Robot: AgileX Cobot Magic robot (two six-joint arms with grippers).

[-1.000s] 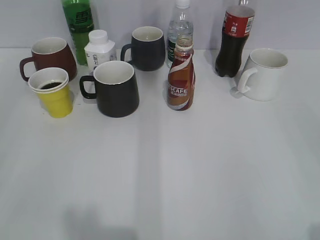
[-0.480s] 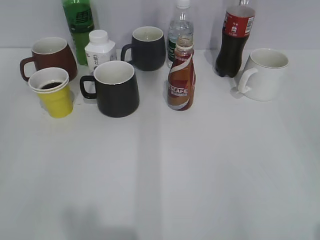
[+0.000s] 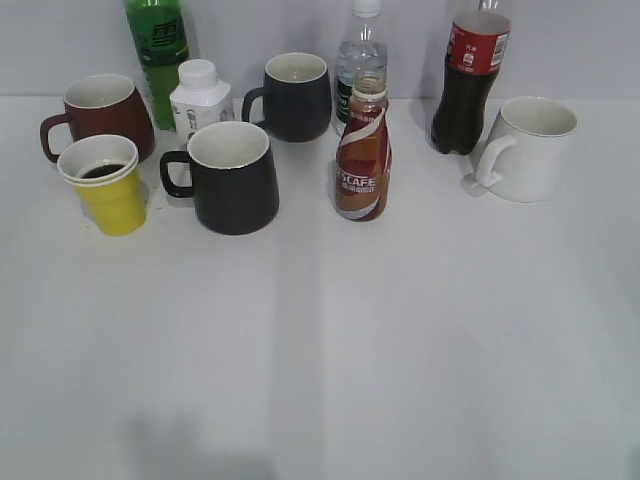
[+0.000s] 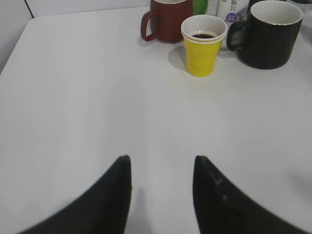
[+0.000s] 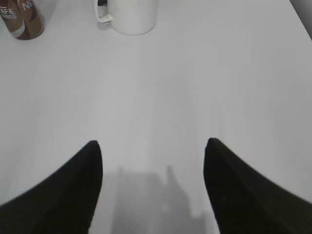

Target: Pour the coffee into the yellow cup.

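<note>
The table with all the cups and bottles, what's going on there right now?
Nothing is being handled. The coffee bottle stands upright and uncapped mid-table, apart from the yellow cup, which already has dark liquid in it. Both tools are open and empty over bare table: the left tool faces the cup from a distance, the right tool faces the white mug. The pour looks done, or no pour is underway.

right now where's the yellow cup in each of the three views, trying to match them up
Exterior view: yellow cup at far left, in front of the dark-red mug.
Left wrist view: top centre, dark liquid inside, above the open left gripper.
Right wrist view: not in it.
Shared landmark: the black mug to the cup's right appears in both the exterior and left wrist views.
</note>
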